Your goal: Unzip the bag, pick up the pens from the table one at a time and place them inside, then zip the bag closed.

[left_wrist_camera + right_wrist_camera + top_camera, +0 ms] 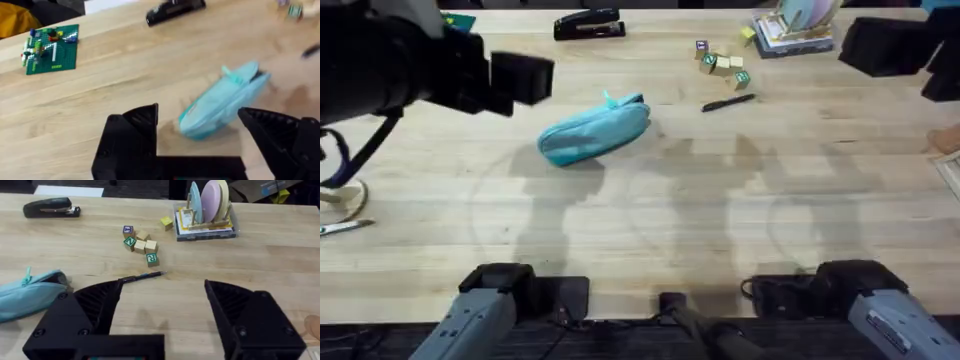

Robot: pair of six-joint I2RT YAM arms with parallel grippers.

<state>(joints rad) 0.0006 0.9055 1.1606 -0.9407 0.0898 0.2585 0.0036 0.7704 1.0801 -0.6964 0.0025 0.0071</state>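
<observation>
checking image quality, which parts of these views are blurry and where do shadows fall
Overhead: the left arm looms dark and blurred; soft shadows cross the table. Left wrist: the bag and stapler are soft. Right wrist: sharp; the pen reads clearly.

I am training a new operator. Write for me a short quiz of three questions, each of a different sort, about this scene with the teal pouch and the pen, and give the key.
1. True or false: the black pen already lies inside the teal pencil pouch.
2. Multiple choice: which lies nearest the pen? A) the black stapler B) the small letter blocks C) the green brick baseplate
3. Fill in: both the left gripper and the right gripper have their fingers ____.

Key:
1. False; the pen lies on the wooden table, apart from the pouch.
2. B
3. open
</observation>
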